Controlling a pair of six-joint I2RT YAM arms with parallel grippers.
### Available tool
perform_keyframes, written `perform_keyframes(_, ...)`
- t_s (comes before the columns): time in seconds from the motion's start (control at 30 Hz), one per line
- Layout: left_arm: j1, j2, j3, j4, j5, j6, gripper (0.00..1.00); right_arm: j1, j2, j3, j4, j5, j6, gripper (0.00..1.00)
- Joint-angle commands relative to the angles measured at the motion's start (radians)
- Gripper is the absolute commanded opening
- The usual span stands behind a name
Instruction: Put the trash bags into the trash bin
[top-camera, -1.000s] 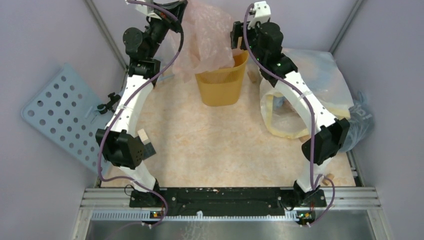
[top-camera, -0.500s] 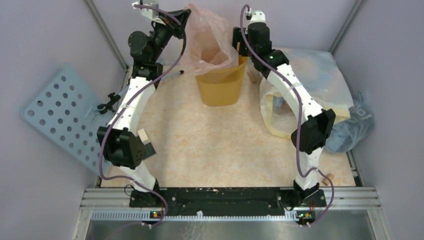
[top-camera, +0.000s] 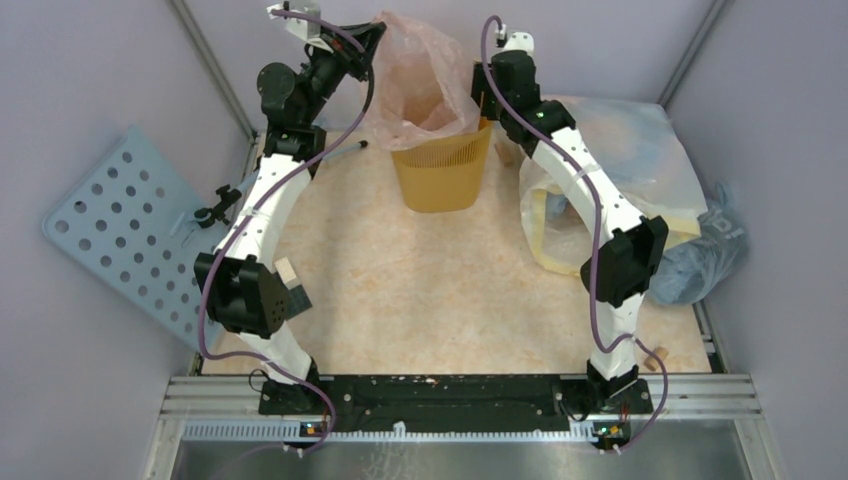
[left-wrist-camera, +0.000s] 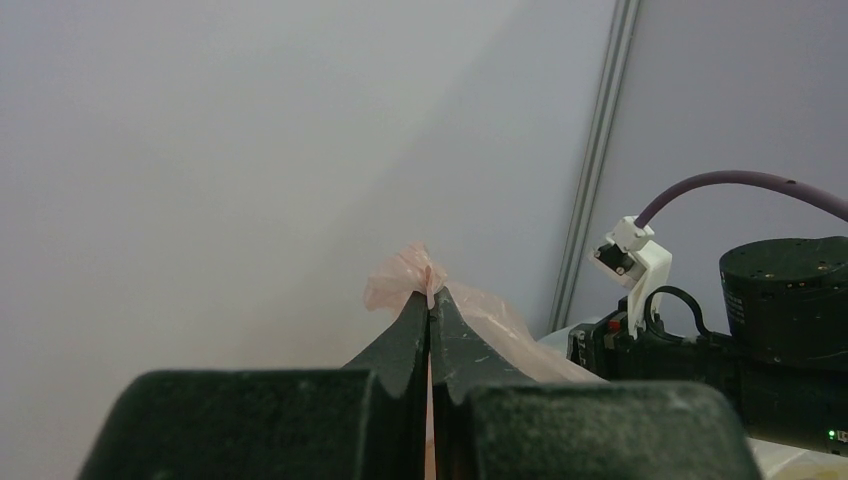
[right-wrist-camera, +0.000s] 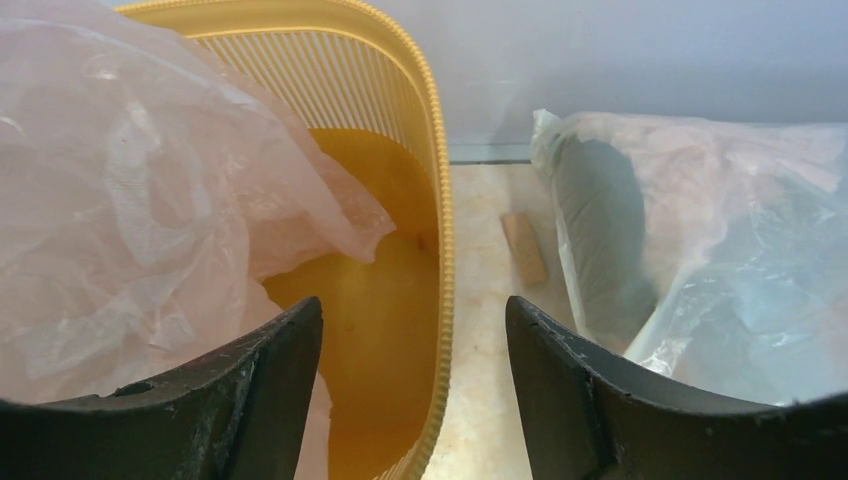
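Observation:
The pale pink trash bag (top-camera: 415, 75) hangs open above the yellow-orange trash bin (top-camera: 445, 175) at the back of the table, its lower part inside the bin. My left gripper (top-camera: 372, 35) is raised at the bag's upper left and is shut on a pinch of its film (left-wrist-camera: 405, 280), which sticks out past my fingertips (left-wrist-camera: 431, 305). My right gripper (top-camera: 487, 108) is open and empty over the bin's right rim (right-wrist-camera: 440, 200). One finger is above the bin's inside, the other outside it. The pink film (right-wrist-camera: 130, 200) fills the bin's left side.
A large whitish-yellow sack (top-camera: 620, 190) lies right of the bin, also in the right wrist view (right-wrist-camera: 700, 230). A wood block (right-wrist-camera: 524, 248) lies between them. A grey-blue bag (top-camera: 712, 250) is far right. A blue perforated board (top-camera: 120, 230), a block (top-camera: 288, 275) and a pen (top-camera: 345, 148) are at left.
The pink bag has come down from a draped bunch into the bin and now hangs open. My right arm has stretched toward the bin's right rim. My left gripper moved slightly.

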Motion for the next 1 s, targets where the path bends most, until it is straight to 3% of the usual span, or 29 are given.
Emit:
perform_keyframes(0.0,0.005,-0.029,-0.007,0.036,0.021,-0.021,0.00,-0.009,-0.001,0.059,-0.022,0.054,-0.002,0.67)
perform_keyframes(0.3,0.004,-0.019,-0.023,0.029,0.044,-0.034,0.00,-0.018,0.016,0.031,-0.050,0.056,0.018,0.55)
perform_keyframes(0.47,0.004,-0.014,-0.033,0.027,0.056,-0.044,0.00,-0.019,0.027,0.058,-0.079,0.031,0.018,0.37)
perform_keyframes(0.7,0.005,-0.036,-0.063,0.049,0.078,-0.067,0.00,-0.019,-0.004,0.060,-0.107,-0.007,0.012,0.02)
perform_keyframes(0.97,0.004,-0.075,-0.045,0.041,0.112,-0.125,0.00,-0.019,-0.041,0.059,-0.162,-0.042,-0.002,0.00)
